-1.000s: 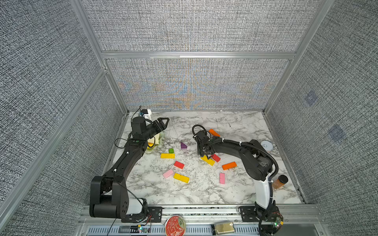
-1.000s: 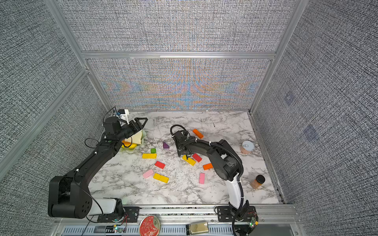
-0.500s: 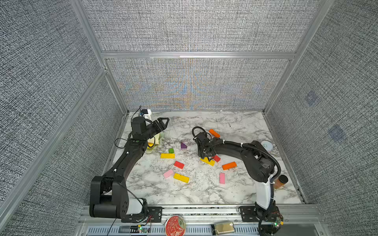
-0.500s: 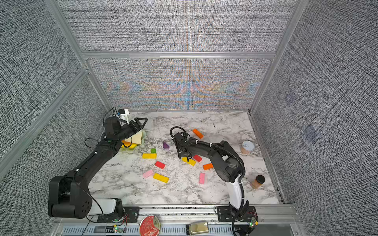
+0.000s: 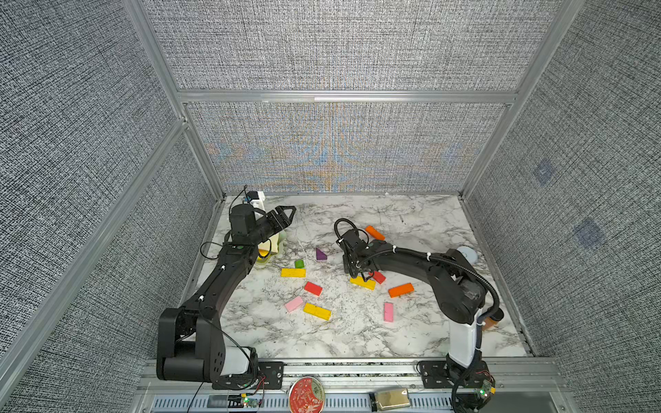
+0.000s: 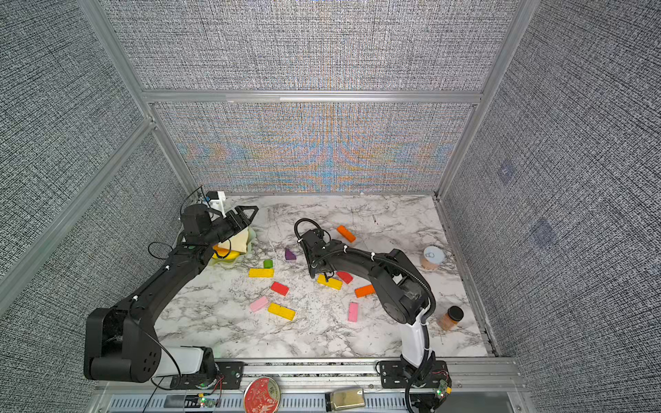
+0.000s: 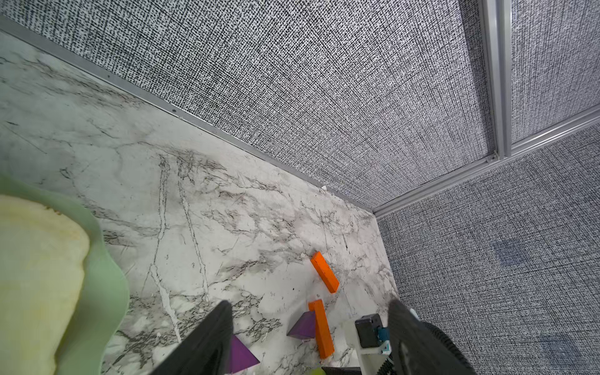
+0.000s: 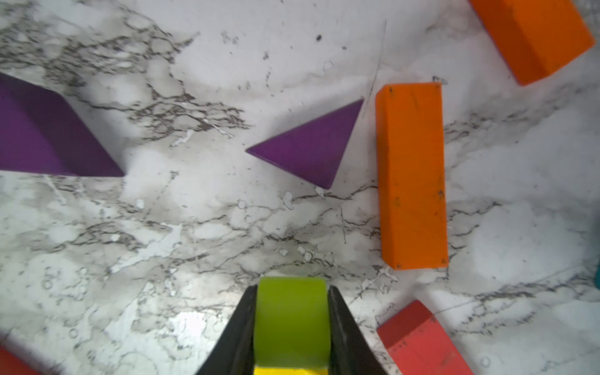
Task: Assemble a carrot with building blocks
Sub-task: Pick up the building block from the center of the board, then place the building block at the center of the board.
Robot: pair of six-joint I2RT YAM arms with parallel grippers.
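In the right wrist view my right gripper (image 8: 291, 324) is shut on a green stub (image 8: 290, 319), low over the marble with a yellow edge showing beneath it. Ahead of it an orange bar (image 8: 410, 175) lies with a purple triangle (image 8: 311, 146) close beside it. A second purple triangle (image 8: 48, 130) and another orange bar (image 8: 532, 35) lie further off. In both top views that gripper (image 5: 357, 275) points down beside a yellow bar (image 5: 363, 283) and a red block (image 5: 378, 277). My left gripper (image 5: 288, 214) hovers open and empty above the plate; its fingers (image 7: 224, 311) stand wide apart.
Loose blocks lie mid-table: a green stub (image 5: 299, 264), yellow bars (image 5: 293, 273) (image 5: 317, 311), a red block (image 5: 313, 288), pink bars (image 5: 294, 303) (image 5: 388, 311), an orange bar (image 5: 401, 290). A pale green plate (image 7: 107, 292) with bread sits left. An amber jar (image 6: 450, 317) and a white-lidded cup (image 6: 432, 256) stand right.
The right arm's elbow has eased slightly toward the front right while its wrist stays over the same spot. The left arm and the loose blocks have not moved.
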